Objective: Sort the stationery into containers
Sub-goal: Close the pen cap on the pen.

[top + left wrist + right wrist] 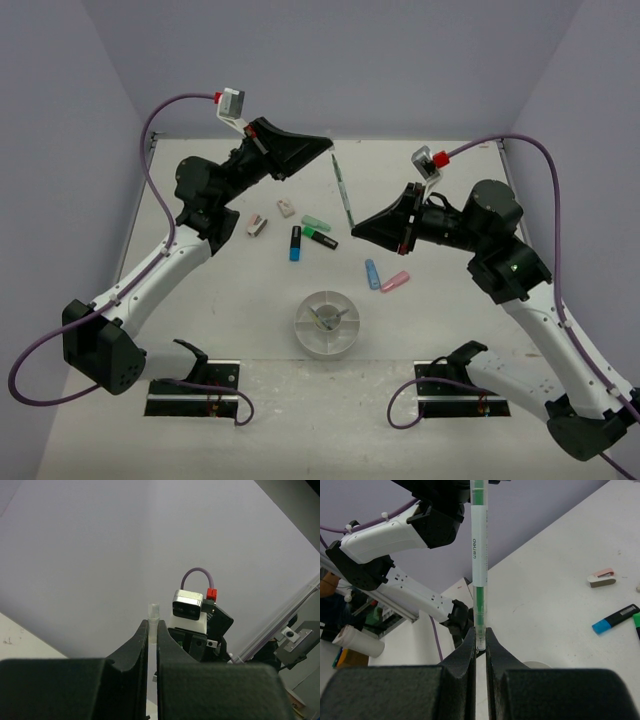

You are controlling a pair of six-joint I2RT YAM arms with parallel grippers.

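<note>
A thin green-and-white pen [343,190] hangs in the air over the back of the table, held at both ends. My left gripper [331,150] is shut on its far end, whose clear tip [153,611] pokes out past the left gripper [153,623]. My right gripper [354,228] is shut on its near end. In the right wrist view the pen [478,555] rises straight up from the right gripper [479,633]. The round white divided dish [300,330] sits near the front centre with thin items in it.
Loose on the table lie an eraser, a small pink-and-white stapler, a green highlighter [316,222], a black-and-green one [321,239], a blue-and-black one [296,243], a blue one [372,273] and a pink one [395,281]. Grey walls close in three sides.
</note>
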